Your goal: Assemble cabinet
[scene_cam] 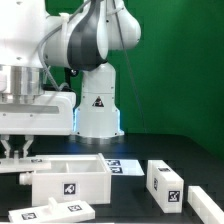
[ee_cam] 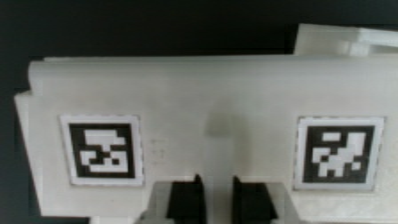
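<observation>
**A:** What is the exterior view giving us?

**B:** The claw (scene_cam: 17,150) is hanging low at the exterior view's left, just off the left end of the open-topped cabinet box (scene_cam: 70,178). The box is sitting on the dark counter (scene_cam: 190,150), with its long axis running across the picture towards the right. So the box is lying below the claw and to its right in that view. I cannot tell from here whether they are touching.

**A:** And the loose parts?

**B:** Two tagged blocks, the nearer block (scene_cam: 165,183) and the farther block (scene_cam: 207,205), are waiting well apart from the claw on the right. A flat panel (scene_cam: 50,213) is lying in front of the box. The marker board (scene_cam: 122,164) is showing just behind the box's right end.

**A:** What is the wrist view adding?

**B:** A white cabinet lid, held by its handle in the claw, is filling the picture. The left-hand tag (ee_cam: 102,150) and the right-hand tag (ee_cam: 338,152) are sitting either side of the claw's line. The fingertips (ee_cam: 169,200) are pressing almost together with the lid's thin handle between them, so the claw is closed and carrying it.

**A:** Meaning?

**B:** I am judging that any coming move is turning on that held lid. It is held broadside by the closed fingers, centred between the tags.
</observation>
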Robot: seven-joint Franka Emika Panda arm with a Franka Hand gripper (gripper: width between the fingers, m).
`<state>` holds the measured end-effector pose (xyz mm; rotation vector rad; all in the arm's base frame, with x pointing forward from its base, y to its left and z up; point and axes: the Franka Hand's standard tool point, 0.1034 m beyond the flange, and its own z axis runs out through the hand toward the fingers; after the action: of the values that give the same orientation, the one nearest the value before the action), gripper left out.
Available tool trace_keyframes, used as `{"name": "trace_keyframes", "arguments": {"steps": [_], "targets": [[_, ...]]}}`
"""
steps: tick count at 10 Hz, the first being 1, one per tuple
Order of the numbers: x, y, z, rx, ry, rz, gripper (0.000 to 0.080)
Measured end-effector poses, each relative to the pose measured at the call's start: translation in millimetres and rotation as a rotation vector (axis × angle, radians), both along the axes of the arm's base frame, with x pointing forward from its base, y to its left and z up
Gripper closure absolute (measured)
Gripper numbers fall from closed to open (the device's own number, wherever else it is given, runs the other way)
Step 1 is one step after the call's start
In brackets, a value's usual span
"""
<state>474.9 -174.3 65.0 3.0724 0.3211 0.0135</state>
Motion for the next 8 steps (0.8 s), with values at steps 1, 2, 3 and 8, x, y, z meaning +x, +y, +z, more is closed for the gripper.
{"name": "trace_keyframes", "arguments": {"steps": [1,2,3,8], "targets": [[2.0,4.3,0.9,0.000,-0.001,0.001,0.0735],[3.4,7.8,1.0,0.001,-0.002,-0.005,0.0735],[4.7,11.7,1.0,0.001,-0.004,-0.018,0.0735],[5.9,11.9,0.7,0.000,-0.005,-0.009,0.0735]]}}
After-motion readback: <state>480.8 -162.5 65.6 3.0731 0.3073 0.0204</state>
